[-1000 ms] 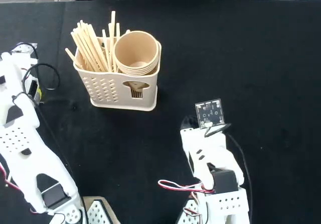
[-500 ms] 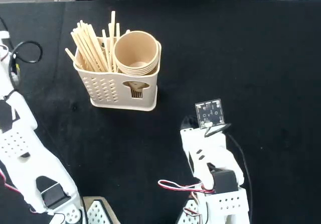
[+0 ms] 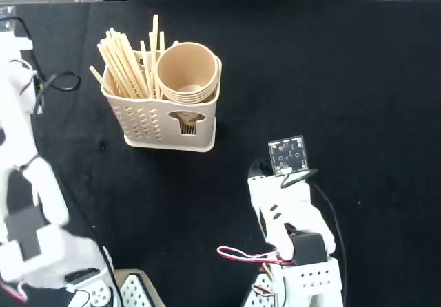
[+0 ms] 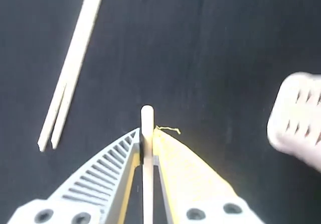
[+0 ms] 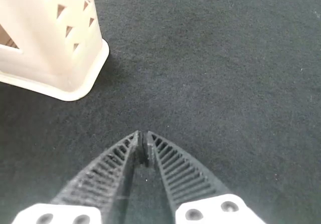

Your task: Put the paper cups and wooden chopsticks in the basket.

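left claw: clamped tight on one chopstick, which runs straight out between the jaws; its rounded tip pokes just past the fingertips.
loose pair: two more chopsticks lying flat on the black table, touching along their length, ahead of the left claw and off to one side, apart from it.
basket: upright on the table, ahead of the left claw on the side opposite the loose pair; also ahead of the right claw and off to its side, near but not touching.
cups: a nested stack in the basket, mouth up and tipped a little, at the end nearer the right claw.
bundle: many chopsticks standing in the basket beside the cups, leaning and fanned out.
right claw: jaws pressed together with nothing between them, low over bare table.
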`<state>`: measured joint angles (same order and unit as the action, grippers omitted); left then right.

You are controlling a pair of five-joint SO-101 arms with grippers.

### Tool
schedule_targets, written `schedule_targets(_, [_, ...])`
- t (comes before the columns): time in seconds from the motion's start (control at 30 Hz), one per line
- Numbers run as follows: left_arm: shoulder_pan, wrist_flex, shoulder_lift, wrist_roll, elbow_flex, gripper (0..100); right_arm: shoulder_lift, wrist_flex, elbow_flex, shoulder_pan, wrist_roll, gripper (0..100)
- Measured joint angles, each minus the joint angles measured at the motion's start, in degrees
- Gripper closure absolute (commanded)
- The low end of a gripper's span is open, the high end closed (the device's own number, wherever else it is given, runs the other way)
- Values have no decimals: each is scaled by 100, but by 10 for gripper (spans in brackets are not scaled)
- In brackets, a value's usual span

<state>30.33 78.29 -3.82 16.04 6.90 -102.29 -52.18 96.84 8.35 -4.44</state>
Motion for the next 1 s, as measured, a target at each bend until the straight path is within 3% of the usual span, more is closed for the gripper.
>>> schedule_targets(0.13, [-369,-1793,-1116,-484,-1099,972,0,0,0,0,0,985])
schedule_targets(0.33, [-1160,-3956,-2321,-1609,-1371,972,0,0,0,0,0,985])
schedule_targets(0.53, [-2145,-5345,-3182,-2048,-1398,972,0,0,0,0,0,985])
schedule_targets(0.67, [-2523,-5688,-3701,-2057,-1626,972,0,0,0,0,0,984])
schedule_targets(1.0, [-2910,-7640,-3798,-2075,-4000,968,0,0,0,0,0,984])
